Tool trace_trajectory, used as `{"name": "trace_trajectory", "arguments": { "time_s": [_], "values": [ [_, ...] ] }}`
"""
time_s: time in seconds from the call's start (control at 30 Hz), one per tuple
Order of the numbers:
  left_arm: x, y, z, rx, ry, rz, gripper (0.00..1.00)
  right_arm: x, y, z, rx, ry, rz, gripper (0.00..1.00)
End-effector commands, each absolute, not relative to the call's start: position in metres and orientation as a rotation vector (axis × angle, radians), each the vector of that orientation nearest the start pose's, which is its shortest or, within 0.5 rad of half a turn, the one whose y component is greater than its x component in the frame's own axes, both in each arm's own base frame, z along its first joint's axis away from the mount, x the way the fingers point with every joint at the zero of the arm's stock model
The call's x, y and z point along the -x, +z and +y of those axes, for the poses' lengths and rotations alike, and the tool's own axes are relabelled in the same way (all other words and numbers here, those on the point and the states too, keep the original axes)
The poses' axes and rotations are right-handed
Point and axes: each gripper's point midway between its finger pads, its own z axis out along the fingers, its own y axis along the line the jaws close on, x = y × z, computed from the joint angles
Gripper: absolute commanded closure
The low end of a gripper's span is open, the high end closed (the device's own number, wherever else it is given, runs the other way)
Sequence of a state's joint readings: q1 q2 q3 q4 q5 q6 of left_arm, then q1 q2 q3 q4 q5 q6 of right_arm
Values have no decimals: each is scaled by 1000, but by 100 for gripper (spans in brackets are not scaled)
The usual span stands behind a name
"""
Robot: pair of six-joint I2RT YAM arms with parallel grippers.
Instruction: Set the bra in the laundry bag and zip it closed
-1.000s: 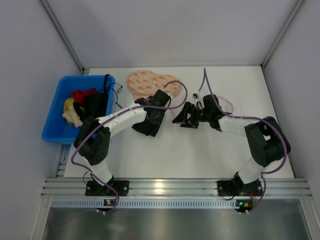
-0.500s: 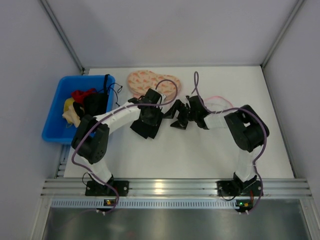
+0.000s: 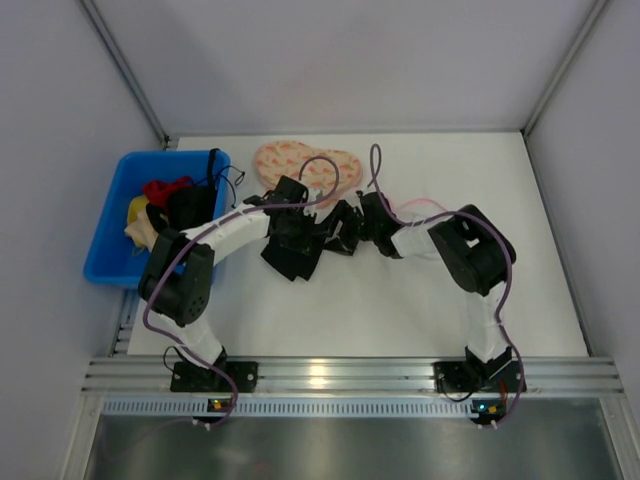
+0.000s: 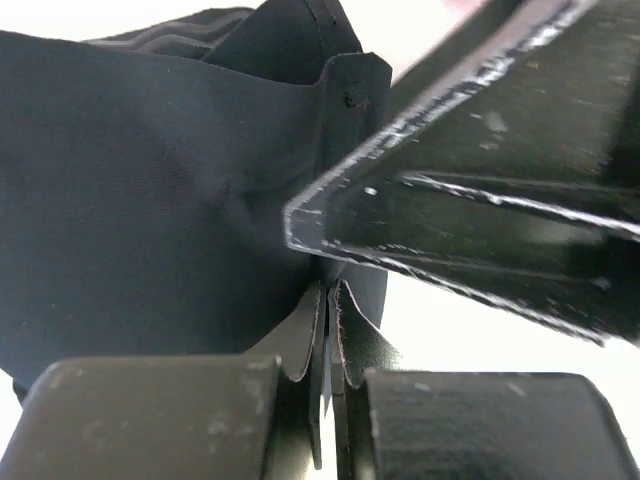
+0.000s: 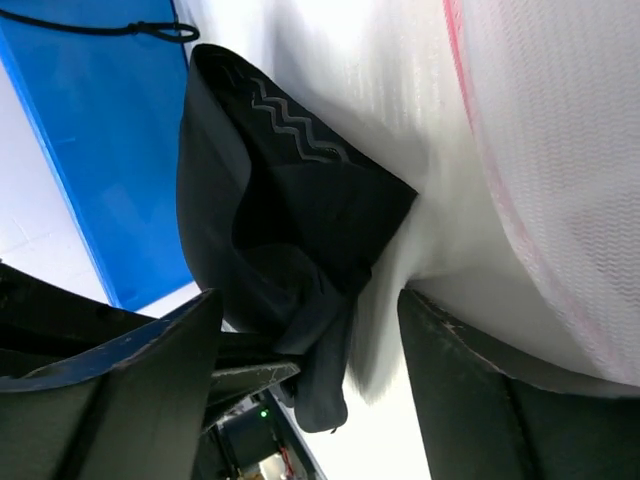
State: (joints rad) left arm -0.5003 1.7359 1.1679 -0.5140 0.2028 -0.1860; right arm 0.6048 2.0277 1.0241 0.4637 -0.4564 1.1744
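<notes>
One bra (image 4: 150, 200) fold nipped in L tool (image 4: 330, 345), R tool (image 5: 310, 297) straddling it.

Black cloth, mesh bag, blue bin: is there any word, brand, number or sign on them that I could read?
No readable text shows anywhere in these views.
The bra: only a band of wavy lines, no letters.
The laundry bag and the blue bin: no label visible.

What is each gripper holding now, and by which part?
The left gripper pinches the bra by a folded edge of its black fabric. The right gripper is open and holds nothing.
</notes>
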Motion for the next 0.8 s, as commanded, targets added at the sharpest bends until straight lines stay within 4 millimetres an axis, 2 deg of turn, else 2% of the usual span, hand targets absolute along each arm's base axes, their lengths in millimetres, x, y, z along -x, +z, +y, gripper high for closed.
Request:
{"name": "trace_trajectory", "arguments": {
  "time_s": [0.0, 0.1, 0.2, 0.23, 0.3, 0.33, 0.4, 0.47, 0.5, 0.57, 0.6, 0.63, 0.67, 0.7, 0.73, 0.77],
  "values": [
    [-314, 79, -233, -487, -626, 2588, 100, -349, 64, 392, -314, 1480, 2359, 31],
    [-310, 78, -235, -488, -657, 2592, 100, -348, 64, 394, -295, 1495, 2351, 43],
    [-306, 77, -236, -483, -681, 2602, 100, -346, 66, 394, -281, 1502, 2342, 61],
    [-307, 77, -236, -476, -679, 2602, 100, -345, 66, 393, -272, 1505, 2339, 69],
    [-306, 77, -234, -475, -666, 2603, 100, -344, 70, 393, -259, 1519, 2324, 77],
    [-307, 76, -232, -472, -650, 2603, 98, -343, 73, 393, -244, 1524, 2315, 89],
    [-309, 81, -230, -476, -627, 2582, 94, -342, 76, 393, -229, 1530, 2305, 97],
    [-313, 87, -224, -473, -582, 2559, 82, -341, 80, 392, -225, 1534, 2297, 100],
    [-315, 96, -222, -470, -569, 2528, 71, -341, 81, 392, -239, 1541, 2299, 100],
    [-317, 103, -212, -465, -495, 2498, 50, -340, 86, 392, -253, 1552, 2294, 100],
    [-317, 116, -208, -469, -467, 2454, 45, -338, 88, 391, -281, 1561, 2296, 100],
    [-316, 121, -205, -504, -429, 2424, 38, -338, 90, 392, -293, 1566, 2295, 100],
    [-313, 128, -199, -523, -352, 2385, 23, -336, 91, 391, -310, 1571, 2299, 100],
    [-310, 131, -199, -552, -317, 2362, 21, -335, 94, 392, -335, 1585, 2298, 100],
    [-308, 133, -196, -603, -261, 2336, 13, -334, 94, 392, -351, 1588, 2307, 100],
    [-305, 134, -195, -633, -216, 2317, 10, -332, 97, 393, -359, 1597, 2304, 100]
  ]
}}
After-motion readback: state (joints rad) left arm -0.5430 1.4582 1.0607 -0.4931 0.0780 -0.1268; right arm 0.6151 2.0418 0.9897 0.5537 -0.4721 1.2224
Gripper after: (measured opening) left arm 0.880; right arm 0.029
